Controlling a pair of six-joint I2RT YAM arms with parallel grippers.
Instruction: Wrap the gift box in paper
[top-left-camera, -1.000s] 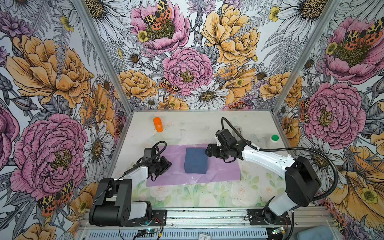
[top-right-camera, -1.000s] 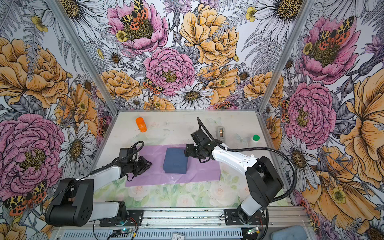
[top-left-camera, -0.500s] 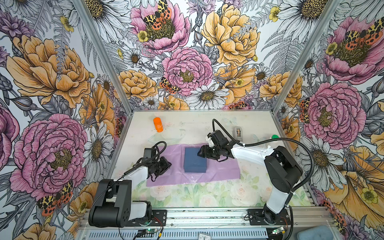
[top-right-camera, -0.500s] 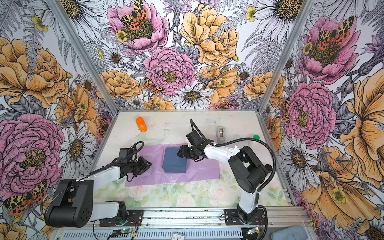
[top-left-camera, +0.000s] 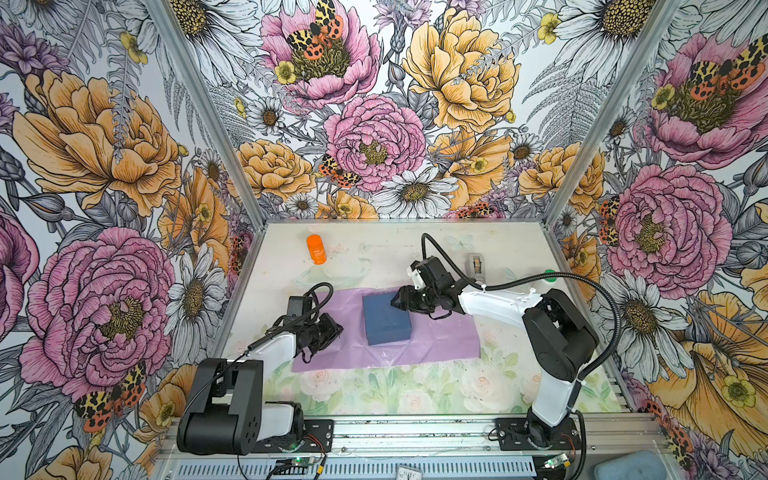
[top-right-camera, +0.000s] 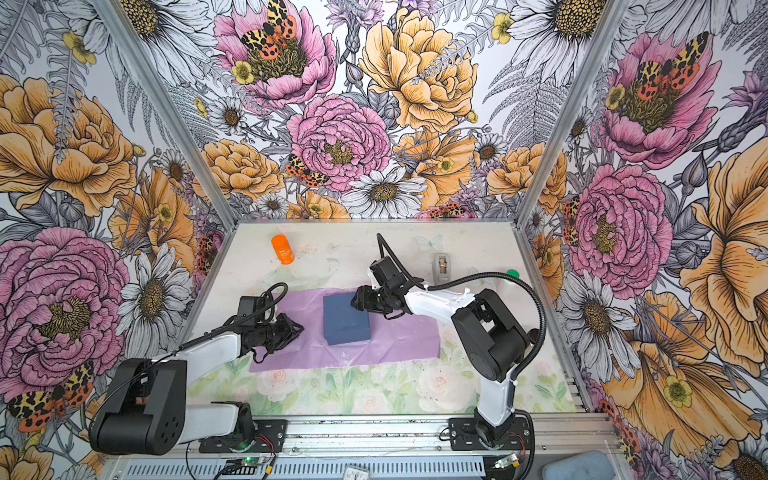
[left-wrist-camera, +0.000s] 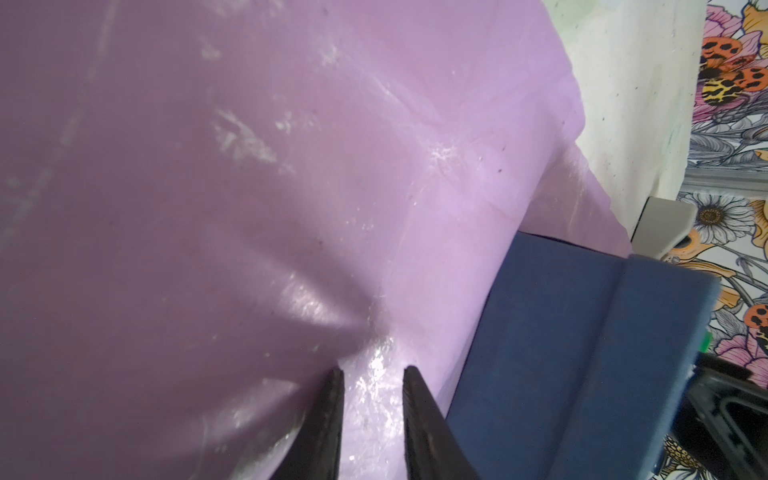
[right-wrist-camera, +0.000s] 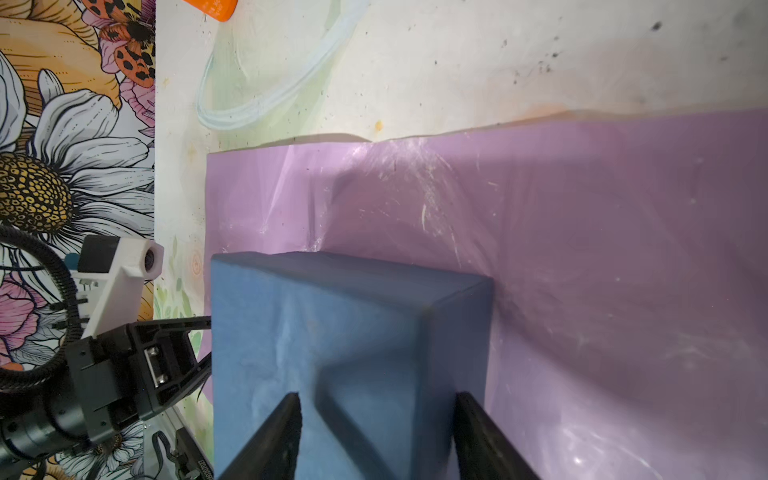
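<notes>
Right gripper moved in to far right corner of gift box since earlier frame; jaws narrower yet apart, straddling box edge, contact unclear.
Paper: flat, lilac side up, under box, extends left and right of box.
Box: rests on paper.
Left gripper: unmoved, left of box, jaws slightly parted, tips at paper.

Floral-print walls w/ pale floral tabletop, alu frame.
</notes>
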